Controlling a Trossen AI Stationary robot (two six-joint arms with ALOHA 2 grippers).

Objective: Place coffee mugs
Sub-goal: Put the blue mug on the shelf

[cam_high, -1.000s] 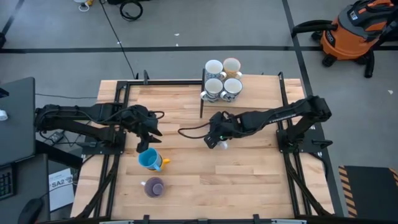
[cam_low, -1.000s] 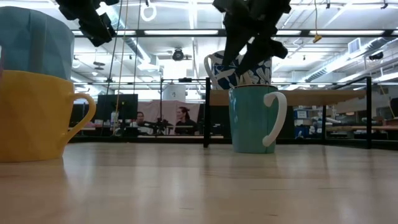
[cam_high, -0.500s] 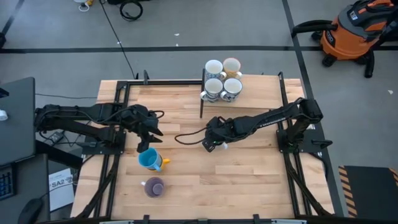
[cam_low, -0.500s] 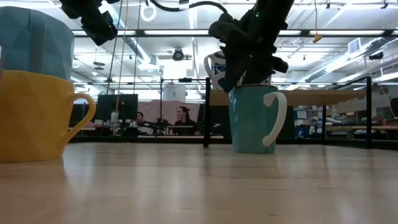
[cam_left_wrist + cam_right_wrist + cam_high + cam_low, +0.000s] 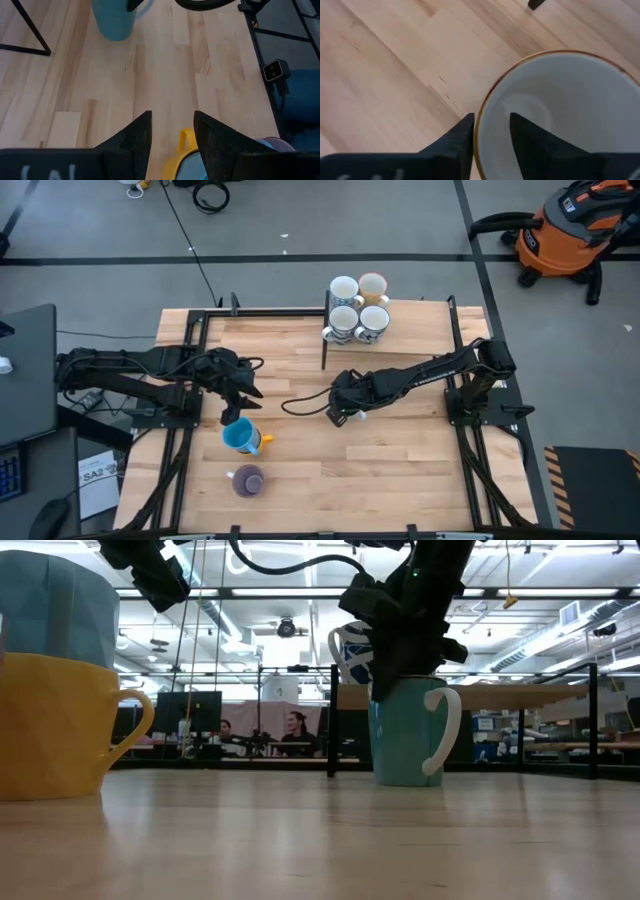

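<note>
The teal ceramic mug with a white handle and white inside (image 5: 405, 730) stands upright near the middle of the wooden table (image 5: 400, 460), and the right gripper (image 5: 343, 410) is down on top of it, its two dark fingers (image 5: 447, 145) set a small gap apart astride the rim, one outside the wall and one over the white interior, so it looks to be at the rim without my being able to say it is clamped tight. From table height the mug's base rests flat on the boards with the dark gripper pressed over its mouth. Beyond that mug, toward the far edge of the table, four mugs sit bunched in a square cluster (image 5: 358, 308): three white with dark blue patterning and one tan, touching one another just beside a thin black upright frame (image 5: 325, 330). To the teal mug's other side, well apart from it, a bright blue mug nested in a yellow-orange mug (image 5: 241, 437) stands upright, and a purple mug (image 5: 247, 480) sits near that pair, closer to the front edge. The left gripper (image 5: 238, 398) hangs just above the blue-and-yellow pair, fingers (image 5: 135, 137) parted and holding nothing.
</note>
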